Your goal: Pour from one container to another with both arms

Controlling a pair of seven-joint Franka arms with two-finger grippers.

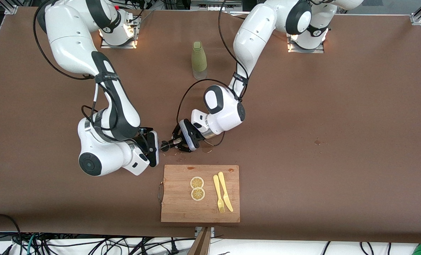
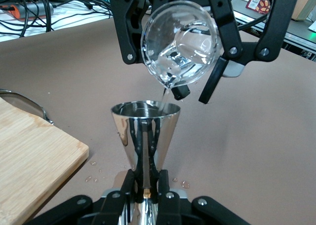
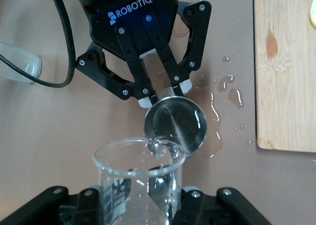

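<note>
Near the middle of the front view, just above the board, the left gripper is pinching the jigger upright, mouth up. The right gripper is clamping the glass, tipping its mouth down over the jigger, a thin stream falling in. Droplets are dotting the brown table.

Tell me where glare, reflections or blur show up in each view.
Front view: bright lamp glare at both arm bases; the cup and jigger are too small to make out. Left wrist view: the jigger mirrors the left claw as dark streaks; the glass cup glints. Right wrist view: the cup's near rim looks soft; wet patches on the table shine.
</note>
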